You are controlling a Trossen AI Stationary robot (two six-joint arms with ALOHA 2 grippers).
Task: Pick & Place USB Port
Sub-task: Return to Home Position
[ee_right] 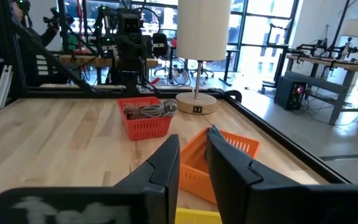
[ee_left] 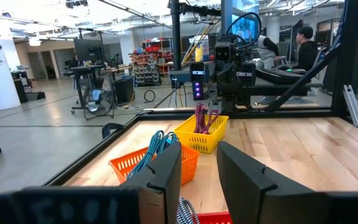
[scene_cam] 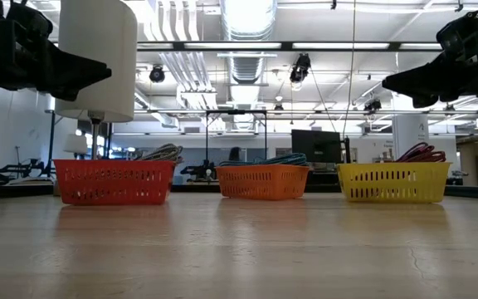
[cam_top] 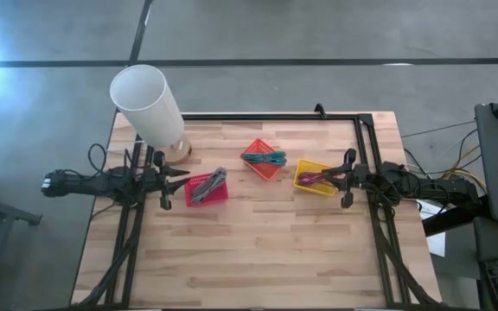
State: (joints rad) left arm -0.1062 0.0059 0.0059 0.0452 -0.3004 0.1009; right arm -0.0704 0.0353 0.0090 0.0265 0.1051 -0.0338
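Cables sit in three slotted plastic bins: black-and-pink charger cables [cam_top: 316, 179] in the yellow bin [scene_cam: 392, 183], black-and-blue ones [cam_top: 264, 158] in the orange bin [scene_cam: 262, 183], grey ones [cam_top: 212, 181] in the red bin [scene_cam: 113, 183]. Left gripper [cam_top: 182, 178] hangs raised beside the red bin, right gripper [cam_top: 335, 179] raised beside the yellow. Both have fingers slightly apart and hold nothing.

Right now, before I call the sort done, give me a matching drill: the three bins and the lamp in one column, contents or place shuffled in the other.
Column A:
1. red bin
2. orange bin
3. yellow bin
4. lamp

Column B:
a. pink cables
b. stands on the table near the left arm
c. grey cables
d. blue cables

Pairs: 1-c, 2-d, 3-a, 4-b.

The left gripper is by the red bin and the right gripper is by the yellow bin, both open and empty.
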